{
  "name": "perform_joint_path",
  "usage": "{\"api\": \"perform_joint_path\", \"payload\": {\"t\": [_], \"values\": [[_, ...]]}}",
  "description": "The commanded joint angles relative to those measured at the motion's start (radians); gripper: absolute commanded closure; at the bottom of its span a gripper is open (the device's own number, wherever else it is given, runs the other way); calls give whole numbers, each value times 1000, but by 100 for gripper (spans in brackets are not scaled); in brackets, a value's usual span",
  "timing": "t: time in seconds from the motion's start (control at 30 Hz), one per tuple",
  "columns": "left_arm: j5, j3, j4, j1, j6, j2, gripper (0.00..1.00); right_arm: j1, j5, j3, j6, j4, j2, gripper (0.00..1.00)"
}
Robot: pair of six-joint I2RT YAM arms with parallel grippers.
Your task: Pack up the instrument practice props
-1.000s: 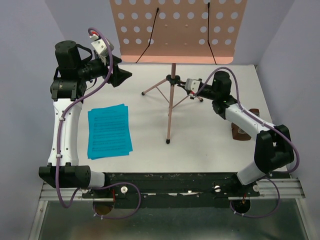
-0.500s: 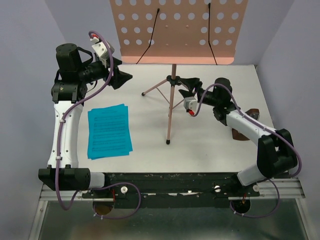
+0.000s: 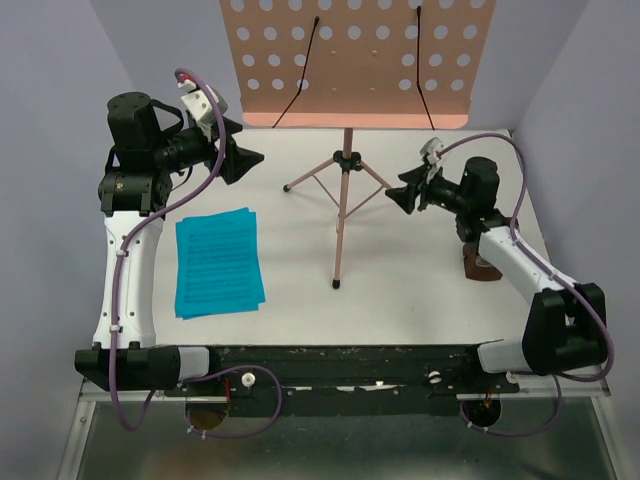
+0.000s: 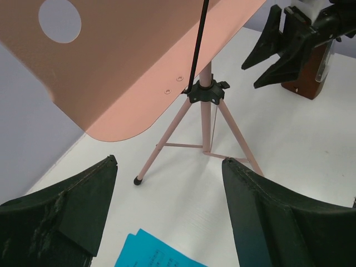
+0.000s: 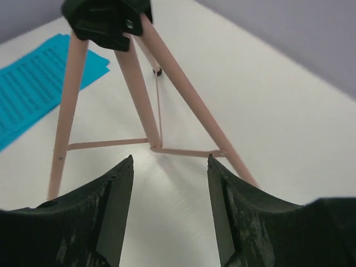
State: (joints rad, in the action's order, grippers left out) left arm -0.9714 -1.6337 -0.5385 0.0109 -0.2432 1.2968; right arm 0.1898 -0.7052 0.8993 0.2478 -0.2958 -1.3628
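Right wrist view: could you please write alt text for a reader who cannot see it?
The pink tripod legs of the music stand rest on the white table just ahead of the right tool, which is open and empty. Blue music sheets lie flat on the table at the upper left.

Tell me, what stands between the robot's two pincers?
The pink music stand, on its tripod legs, stands between the left pincer and the right pincer, touching neither. The overhead view shows it best.
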Motion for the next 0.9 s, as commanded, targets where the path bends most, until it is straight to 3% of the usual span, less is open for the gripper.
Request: {"api": "perform_joint_path", "payload": {"t": [0.0,0.1,0.2,0.37,0.57,0.87], "values": [[17,-3,-35,-5,-31,-13,14,-78,-226,78,-467,17,-122,38],[25,-23,-80,-5,-57,-10,14,-118,-391,205,-647,-6,-250,37],[37,-40,-127,-5,-99,-7,14,-125,-578,314,-849,-142,-358,33],[63,-32,-150,-5,-117,-14,14,-116,-680,473,-1107,-240,-493,20],[92,-11,-163,-5,-137,-30,14,-55,-738,602,-1127,-143,-564,23],[111,17,-164,-5,-150,-57,14,-29,-671,684,-1142,-10,-631,33]]}}
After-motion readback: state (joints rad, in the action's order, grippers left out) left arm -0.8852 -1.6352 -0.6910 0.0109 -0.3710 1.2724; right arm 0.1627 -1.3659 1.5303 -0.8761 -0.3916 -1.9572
